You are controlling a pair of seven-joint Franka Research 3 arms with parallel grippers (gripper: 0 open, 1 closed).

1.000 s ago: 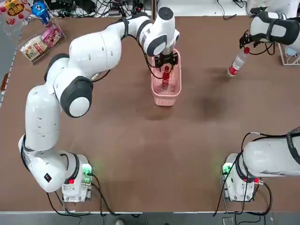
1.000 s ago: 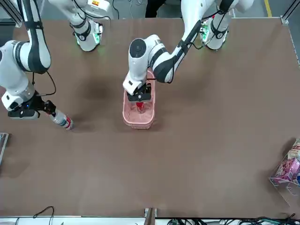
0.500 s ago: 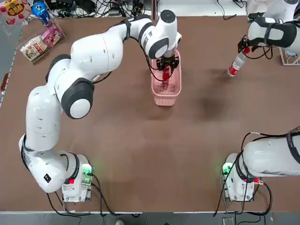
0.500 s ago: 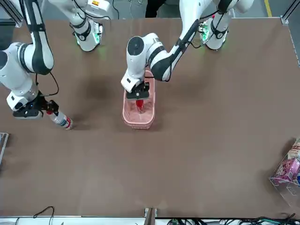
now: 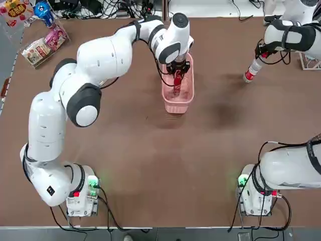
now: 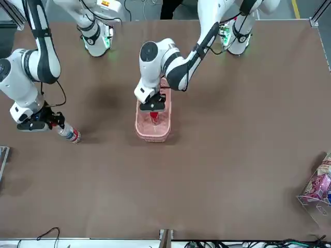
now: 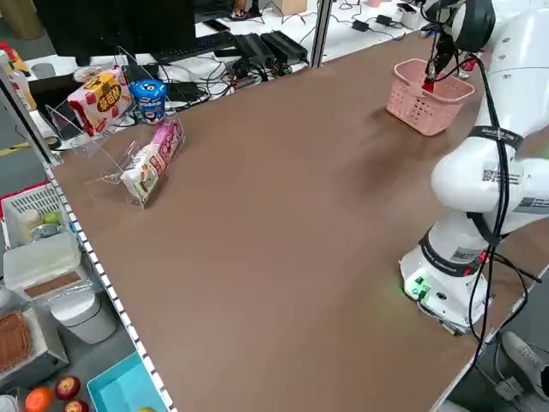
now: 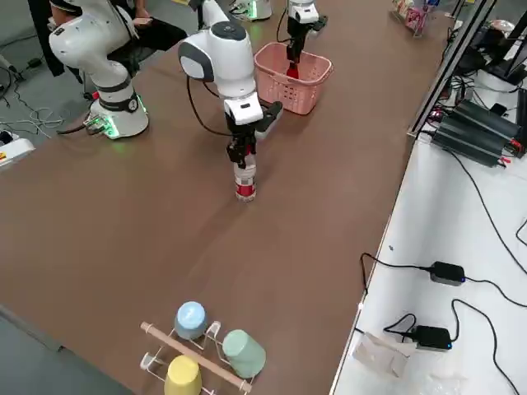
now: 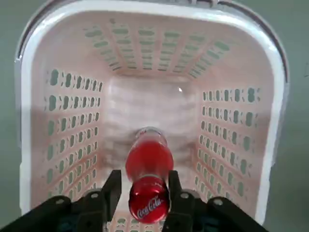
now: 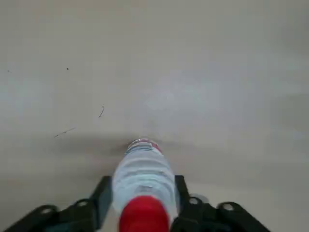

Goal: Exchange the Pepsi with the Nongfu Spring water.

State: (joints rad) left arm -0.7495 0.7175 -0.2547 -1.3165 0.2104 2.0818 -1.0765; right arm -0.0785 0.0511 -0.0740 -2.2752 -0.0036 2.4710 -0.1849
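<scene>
The Coca-Cola [image 5: 176,83], an all-red slim bottle, stands inside the pink basket [image 5: 178,103] at the table's far middle. My left gripper [image 5: 177,70] reaches down into the basket and is shut on the bottle's neck; in the left wrist view its fingers [image 9: 114,186] press the Coca-Cola [image 9: 148,162] just under the red cap. At the far right, the Nongfu Spring water [image 5: 251,71] stands on the table, clear with a red base label. My right gripper [image 5: 260,54] is shut on its top, and the right wrist view shows the water bottle [image 10: 143,169] between the fingers.
A clear stand of snack packets [image 5: 37,35] fills the far left corner. A rack of coloured cups [image 8: 206,346] sits at the table's right edge. Cables and power bricks lie beyond the far edge. Brown tabletop stretches between the basket [image 6: 151,134] and the water bottle [image 6: 68,132].
My left wrist has shifted slightly toward the far edge over the basket, still holding the Coca-Cola. My right arm has shifted a little; the water bottle's base stays on the same spot.
</scene>
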